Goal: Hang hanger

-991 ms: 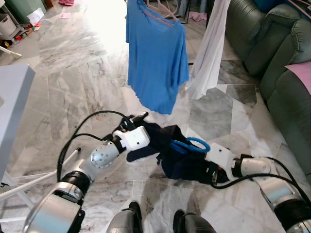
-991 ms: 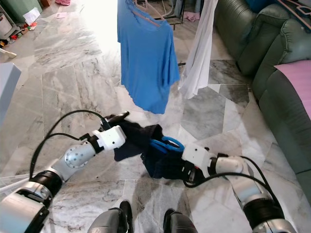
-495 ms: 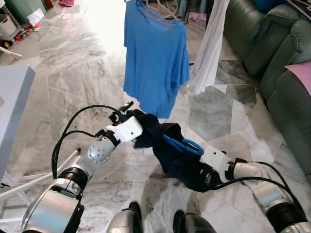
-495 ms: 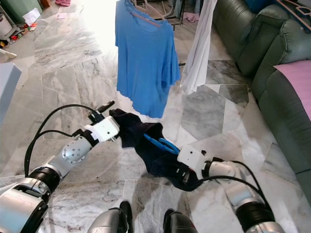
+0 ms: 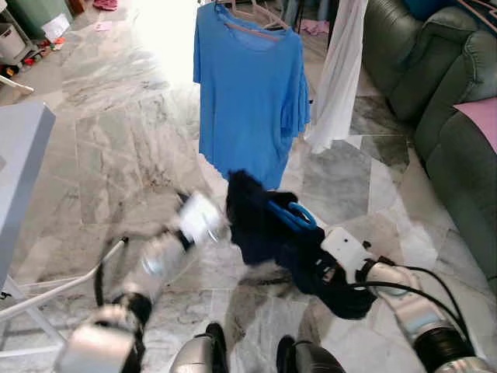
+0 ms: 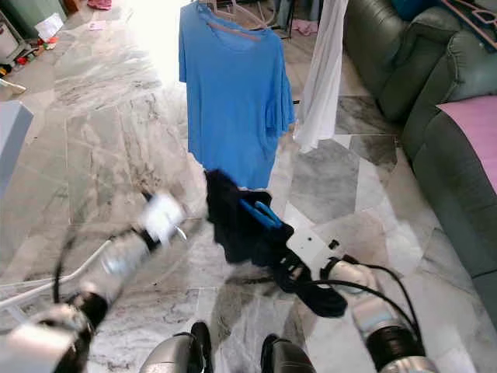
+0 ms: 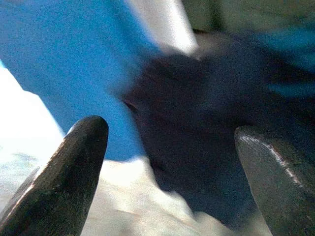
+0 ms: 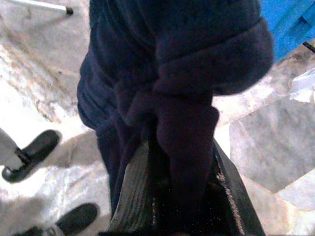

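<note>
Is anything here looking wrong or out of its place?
Yes. The dark garment is bunched in a crumpled lump around the blue hanger, not draped on it. The right gripper clamps a twisted fold, while the left gripper is open beside it.

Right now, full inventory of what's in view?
Dark garment: 1, navy, bunched, gripped in the right claw.
Hanger: 1, blue, inside the navy garment.
T-shirt: 1, blue, hanging ahead.
Cloth: 1, white, hanging right of the T-shirt.
Sofa: 1, green, far right.
Pink fabric: 1, on the sofa.
Floor: grey marble tiles.
Left claw: open, blurred, beside the garment.
Right claw: shut on the garment.
</note>
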You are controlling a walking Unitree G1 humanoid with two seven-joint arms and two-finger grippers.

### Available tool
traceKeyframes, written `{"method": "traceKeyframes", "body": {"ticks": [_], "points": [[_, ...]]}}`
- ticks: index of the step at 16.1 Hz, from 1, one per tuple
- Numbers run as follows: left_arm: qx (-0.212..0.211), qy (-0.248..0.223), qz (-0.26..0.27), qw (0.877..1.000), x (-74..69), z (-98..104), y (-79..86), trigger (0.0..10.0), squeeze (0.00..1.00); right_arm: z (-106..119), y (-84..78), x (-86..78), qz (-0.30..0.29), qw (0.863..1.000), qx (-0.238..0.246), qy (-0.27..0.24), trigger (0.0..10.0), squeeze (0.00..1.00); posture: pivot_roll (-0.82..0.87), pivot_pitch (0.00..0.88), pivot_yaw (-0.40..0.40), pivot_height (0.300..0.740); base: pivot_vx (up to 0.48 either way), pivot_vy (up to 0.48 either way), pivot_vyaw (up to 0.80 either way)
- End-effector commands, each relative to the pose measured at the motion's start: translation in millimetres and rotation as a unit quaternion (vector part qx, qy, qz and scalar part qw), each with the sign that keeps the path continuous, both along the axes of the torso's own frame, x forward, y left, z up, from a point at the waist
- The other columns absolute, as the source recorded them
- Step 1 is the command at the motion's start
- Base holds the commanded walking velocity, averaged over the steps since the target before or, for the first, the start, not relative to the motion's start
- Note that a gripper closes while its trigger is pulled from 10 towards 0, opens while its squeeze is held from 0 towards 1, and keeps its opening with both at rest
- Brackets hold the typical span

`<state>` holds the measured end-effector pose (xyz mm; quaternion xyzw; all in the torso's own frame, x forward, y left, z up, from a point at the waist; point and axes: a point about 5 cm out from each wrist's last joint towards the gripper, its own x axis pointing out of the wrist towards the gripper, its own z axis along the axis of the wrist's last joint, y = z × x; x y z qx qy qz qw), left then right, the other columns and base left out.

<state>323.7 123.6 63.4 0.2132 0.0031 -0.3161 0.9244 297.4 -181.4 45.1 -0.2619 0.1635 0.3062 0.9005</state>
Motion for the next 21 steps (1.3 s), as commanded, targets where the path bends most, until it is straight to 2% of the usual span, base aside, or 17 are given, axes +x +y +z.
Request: {"method": "traceKeyframes", "body": {"ticks": [1, 2, 6, 7, 8, 9, 10, 11, 12, 13, 14, 16, 17, 18, 19, 20, 21], "points": [[0.019, 0.035, -0.032, 0.999, -12.1, -15.4, 0.1, 10.0, 1.0, 0.9, 3.3, 4.2, -0.038, 0.999, 0.023, -0.013, 0.0, 0.0, -0.16, 0.208, 0.037, 0.74, 0.0, 0.0, 0.0], [0.017, 0.047, -0.02, 0.999, -14.1, -20.0, 1.6, 10.0, 1.0, 0.9, 3.9, 6.3, -0.057, 0.998, 0.028, -0.018, 0.0, 0.0, -0.16, 0.206, 0.038, 0.74, 0.0, 0.0, 0.0], [-0.014, 0.086, 0.11, 0.99, -21.0, -39.0, 19.8, 10.0, 1.0, -2.5, -8.4, 8.2, -0.181, 0.981, 0.06, -0.031, 0.0, 0.0, -0.17, 0.205, 0.041, 0.74, 0.0, 0.0, 0.0], [-0.033, 0.098, 0.155, 0.982, -22.9, -43.5, 27.0, 10.0, 1.0, -4.7, -14.0, 5.3, -0.216, 0.973, 0.073, -0.03, 0.0, 0.0, -0.17, 0.204, 0.04, 0.74, 0.0, 0.0, 0.0], [-0.053, 0.115, 0.213, 0.969, -26.0, -49.7, 36.1, 10.0, 1.0, -9.0, -20.8, -0.2, -0.255, 0.963, 0.085, -0.03, 0.0, 0.0, -0.17, 0.204, 0.04, 0.74, 0.0, 0.0, 0.0], [-0.061, 0.128, 0.249, 0.958, -29.6, -55.3, 41.4, 10.0, 1.0, -16.7, -25.8, -7.4, -0.282, 0.955, 0.086, -0.018, 0.7, 0.0, -0.17, 0.204, 0.04, 0.74, 0.0, 0.0, 0.0], [-0.061, 0.135, 0.272, 0.951, -32.2, -58.9, 44.3, 10.0, 1.0, -22.8, -27.4, -12.6, -0.295, 0.952, 0.084, -0.005, 9.7, 0.0, -0.17, 0.204, 0.04, 0.74, 0.0, 0.0, 0.0], [-0.073, 0.156, 0.291, 0.941, -36.0, -64.6, 45.1, 10.0, 1.0, -27.7, -29.2, -17.9, -0.318, 0.944, 0.089, 0.0, 10.0, 0.0, -0.17, 0.204, 0.04, 0.74, 0.0, 0.0, 0.0], [-0.086, 0.168, 0.299, 0.935, -39.3, -68.3, 43.5, 10.0, 0.07, -30.1, -28.7, -22.3, -0.332, 0.938, 0.099, 0.0, 10.0, 0.0, -0.17, 0.204, 0.04, 0.74, 0.0, 0.0, 0.0], [-0.087, 0.161, 0.307, 0.934, -39.8, -68.1, 43.5, 10.0, 0.0, -29.2, -28.2, -24.0, -0.342, 0.934, 0.105, -0.01, 10.0, 0.0, -0.19, 0.19, 0.045, 0.74, 0.0, 0.0, 0.0], [-0.102, 0.159, 0.317, 0.929, -39.2, -66.9, 44.0, 10.0, 0.0, -26.7, -27.2, -26.6, -0.363, 0.923, 0.127, -0.02, 10.0, 0.0, -0.2, 0.188, 0.046, 0.74, 0.0, 0.0, 0.0], [-0.127, 0.144, 0.314, 0.93, -34.4, -59.9, 41.5, 10.0, 0.0, -19.1, -24.9, -26.9, -0.378, 0.913, 0.144, -0.048, 10.0, 0.0, -0.2, 0.187, 0.046, 0.74, 0.0, 0.0, 0.0], [-0.146, 0.131, 0.304, 0.932, -30.9, -53.9, 37.2, 10.0, 0.0, -12.8, -18.0, -27.2, -0.381, 0.906, 0.175, -0.058, 10.0, 0.0, -0.21, 0.183, 0.045, 0.74, 0.0, 0.0, 0.0], [-0.154, 0.118, 0.286, 0.938, -29.7, -49.2, 32.6, 10.0, 0.0, -9.5, -16.5, -29.1, -0.4, 0.898, 0.169, -0.067, 10.0, 0.0, -0.21, 0.18, 0.047, 0.74, 0.0, 0.0, 0.0], [-0.165, 0.106, 0.273, 0.942, -29.8, -45.0, 29.0, 10.0, 0.0, -3.8, -13.3, -31.1, -0.402, 0.895, 0.174, -0.084, 10.0, 0.0, -0.21, 0.179, 0.048, 0.74, 0.0, 0.0, 0.0], [-0.179, 0.103, 0.266, 0.942, -30.5, -43.0, 26.8, 10.0, 0.0, 1.2, -10.2, -33.8, -0.385, 0.902, 0.171, -0.094, 10.0, 0.0, -0.21, 0.178, 0.048, 0.74, 0.0, 0.0, 0.0], [-0.185, 0.099, 0.261, 0.942, -30.9, -41.3, 25.4, 10.0, 0.0, 5.3, -8.4, -35.7, -0.382, 0.901, 0.181, -0.099, 10.0, 0.0, -0.21, 0.175, 0.047, 0.74, 0.0, 0.0, 0.0]]}}
